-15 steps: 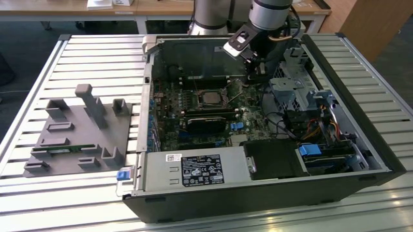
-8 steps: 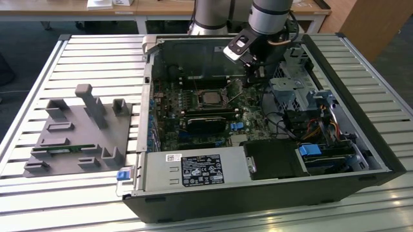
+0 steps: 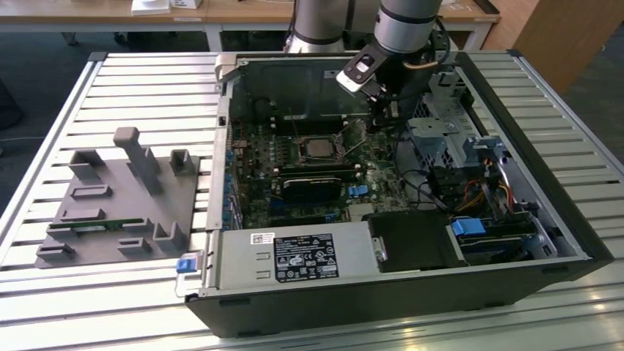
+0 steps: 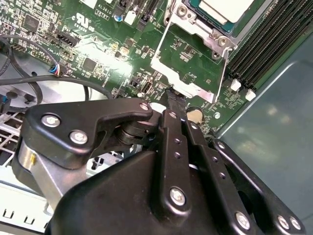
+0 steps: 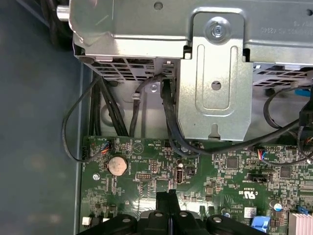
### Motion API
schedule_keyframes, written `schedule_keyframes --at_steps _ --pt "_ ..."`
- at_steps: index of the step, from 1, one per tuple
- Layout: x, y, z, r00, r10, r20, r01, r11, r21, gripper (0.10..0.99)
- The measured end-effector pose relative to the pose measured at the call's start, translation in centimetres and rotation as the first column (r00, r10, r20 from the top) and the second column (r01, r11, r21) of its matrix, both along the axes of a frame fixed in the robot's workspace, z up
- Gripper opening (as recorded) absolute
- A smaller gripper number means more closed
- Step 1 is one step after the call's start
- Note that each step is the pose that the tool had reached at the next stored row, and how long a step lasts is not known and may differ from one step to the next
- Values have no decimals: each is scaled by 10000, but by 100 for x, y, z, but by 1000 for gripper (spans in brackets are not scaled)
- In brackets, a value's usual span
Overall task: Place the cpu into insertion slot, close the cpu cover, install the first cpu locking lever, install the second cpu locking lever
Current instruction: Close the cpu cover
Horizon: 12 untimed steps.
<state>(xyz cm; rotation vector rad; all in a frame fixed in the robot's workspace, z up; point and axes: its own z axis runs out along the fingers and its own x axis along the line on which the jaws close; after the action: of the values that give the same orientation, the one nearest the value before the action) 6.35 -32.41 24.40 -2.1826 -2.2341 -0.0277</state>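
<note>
hand (image 4: 173,95) pinched shut right at the flipped-open cpu cover (image 4: 195,92), cpu (image 4: 227,7) already sitting in the insertion slot (image 4: 195,19)

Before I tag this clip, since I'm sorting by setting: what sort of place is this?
Probably a robotics lab or workshop: a robot arm reaches into an open desktop computer case lying on a slatted metal table, with wooden desks behind.
</note>
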Motion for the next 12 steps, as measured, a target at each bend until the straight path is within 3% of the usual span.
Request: schedule_keyframes --at_steps 12 --pt "-61 0 1 10000 -2 0 2 10000 -2 106"
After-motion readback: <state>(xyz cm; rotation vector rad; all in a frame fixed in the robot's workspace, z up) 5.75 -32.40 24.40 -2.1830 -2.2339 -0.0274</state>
